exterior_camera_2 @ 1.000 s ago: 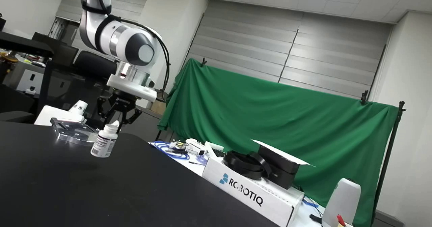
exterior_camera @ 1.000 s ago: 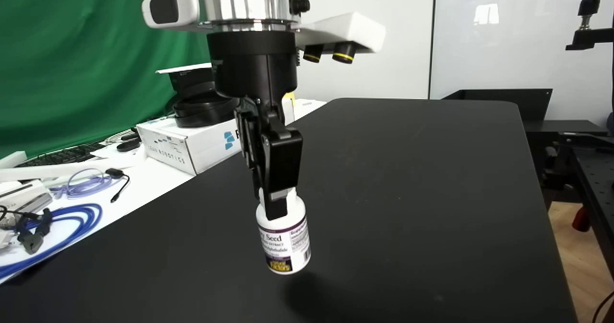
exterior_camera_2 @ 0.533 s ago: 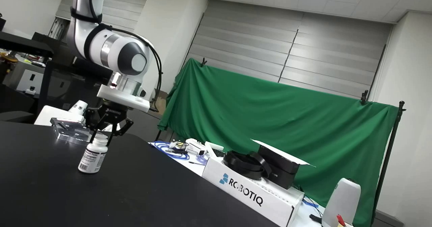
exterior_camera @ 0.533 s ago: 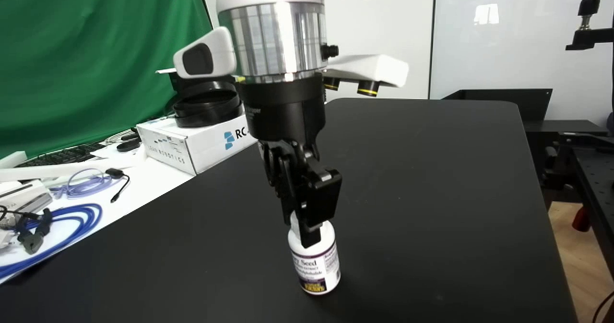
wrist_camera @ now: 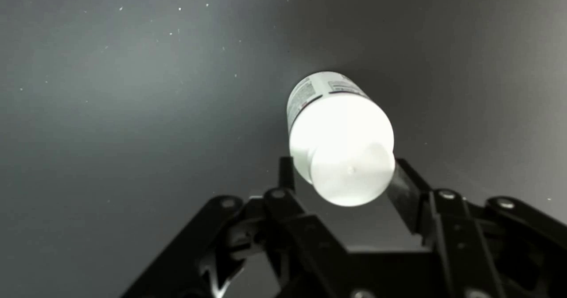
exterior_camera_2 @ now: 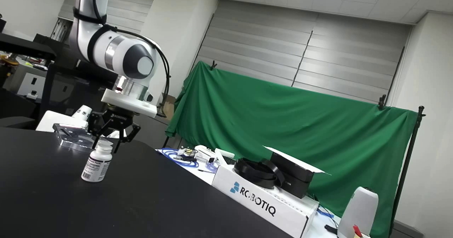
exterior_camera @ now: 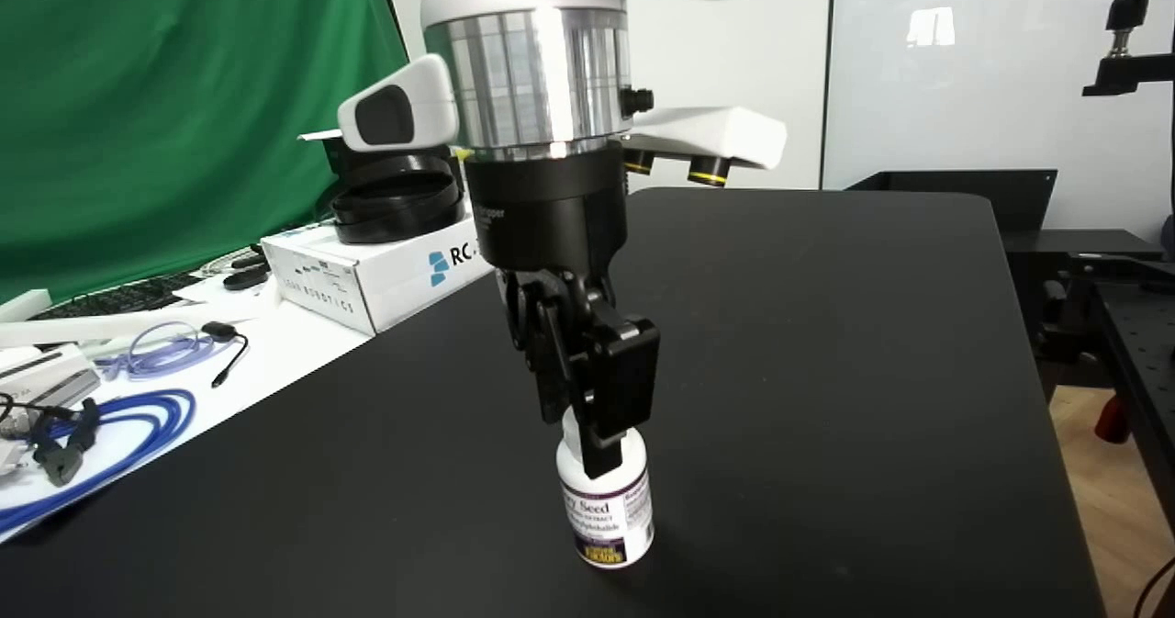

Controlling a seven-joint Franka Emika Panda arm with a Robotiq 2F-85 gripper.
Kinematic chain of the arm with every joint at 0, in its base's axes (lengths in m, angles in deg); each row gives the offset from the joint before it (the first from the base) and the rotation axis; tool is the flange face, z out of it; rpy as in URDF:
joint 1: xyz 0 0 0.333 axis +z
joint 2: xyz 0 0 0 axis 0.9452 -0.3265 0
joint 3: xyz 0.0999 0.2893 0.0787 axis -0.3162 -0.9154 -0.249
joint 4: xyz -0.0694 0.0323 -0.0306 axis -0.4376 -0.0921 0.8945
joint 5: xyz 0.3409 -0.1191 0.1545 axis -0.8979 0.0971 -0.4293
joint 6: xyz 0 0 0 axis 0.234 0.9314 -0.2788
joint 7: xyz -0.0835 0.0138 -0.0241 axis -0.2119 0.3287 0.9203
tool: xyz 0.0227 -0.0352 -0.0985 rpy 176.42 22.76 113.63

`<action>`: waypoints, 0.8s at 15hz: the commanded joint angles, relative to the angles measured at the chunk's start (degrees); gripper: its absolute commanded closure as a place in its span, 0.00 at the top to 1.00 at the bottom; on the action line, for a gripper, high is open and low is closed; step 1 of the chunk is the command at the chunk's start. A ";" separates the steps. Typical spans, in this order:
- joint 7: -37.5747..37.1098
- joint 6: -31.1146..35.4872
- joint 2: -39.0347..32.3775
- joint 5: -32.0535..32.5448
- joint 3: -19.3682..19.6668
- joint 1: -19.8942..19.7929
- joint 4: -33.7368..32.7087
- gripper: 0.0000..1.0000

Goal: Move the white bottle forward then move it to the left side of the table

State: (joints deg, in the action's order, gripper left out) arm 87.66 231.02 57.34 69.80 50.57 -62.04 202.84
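The white bottle [exterior_camera: 608, 522] stands upright on the black table [exterior_camera: 826, 370], its label facing that camera. It also shows in an exterior view [exterior_camera_2: 96, 167] and, from above with its white cap, in the wrist view [wrist_camera: 341, 121]. My gripper [exterior_camera: 576, 439] is around the bottle's cap from above, one finger on each side. In the wrist view my gripper [wrist_camera: 343, 169] is open, with a gap between the cap and the left finger [wrist_camera: 286, 174]. The right finger [wrist_camera: 405, 191] is close beside the cap; whether it touches I cannot tell.
A white box with blue lettering [exterior_camera: 404, 278] carries black items [exterior_camera: 395, 200] on a white side surface, with blue cables [exterior_camera: 170, 416] near it. A clear block [exterior_camera_2: 76, 139] sits by the table's edge beyond the bottle in an exterior view.
A second ago the bottle was held above the table. It has come down onto the table with the gripper. Over the last half second the fingers have parted a little and the bottle stays put.
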 commanded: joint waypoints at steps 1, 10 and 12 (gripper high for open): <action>-0.68 -3.62 3.74 -0.65 -0.47 -0.63 -0.71 0.89; -0.37 -10.01 12.50 -2.81 0.99 -0.01 -1.47 1.00; -0.10 -8.21 11.22 -2.67 1.12 0.41 -1.52 0.99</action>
State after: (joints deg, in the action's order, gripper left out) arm 87.65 222.97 68.64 67.20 50.92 -62.48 201.53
